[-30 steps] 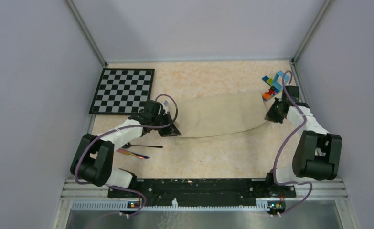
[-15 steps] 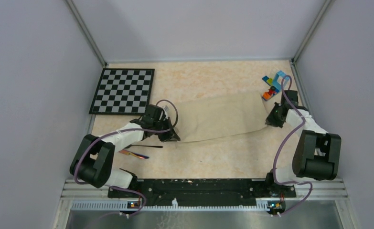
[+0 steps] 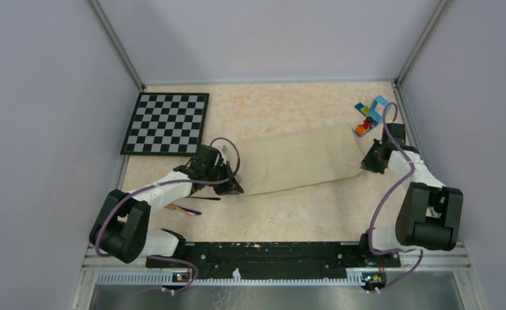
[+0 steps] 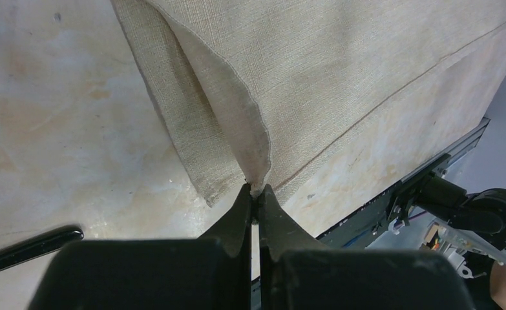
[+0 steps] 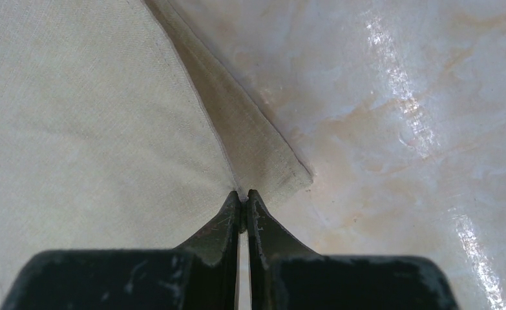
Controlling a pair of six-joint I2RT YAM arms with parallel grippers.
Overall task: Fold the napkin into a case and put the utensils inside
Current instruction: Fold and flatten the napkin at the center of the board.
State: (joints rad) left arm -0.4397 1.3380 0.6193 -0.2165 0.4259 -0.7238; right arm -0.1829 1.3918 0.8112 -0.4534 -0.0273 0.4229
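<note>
The cream-beige napkin (image 3: 298, 160) lies folded into a wide band across the table's middle. My left gripper (image 3: 235, 188) is shut on its near left corner; the left wrist view shows the top layer (image 4: 237, 103) pinched between the fingertips, lifted off the lower layer. My right gripper (image 3: 368, 165) is shut on the near right corner; the right wrist view shows the cloth (image 5: 95, 110) pinched at the tips. A black utensil (image 3: 198, 197) and a rainbow-tinted one (image 3: 184, 210) lie on the table under my left arm. A black handle (image 4: 27, 244) shows in the left wrist view.
A black-and-white chequered board (image 3: 167, 122) lies at the back left. Small coloured toy bricks (image 3: 368, 116) sit at the back right, just beyond my right gripper. Grey walls close in the table on three sides.
Both grippers have drawn the napkin's near edge toward me. The near edge now lies straighter and the band is wider.
</note>
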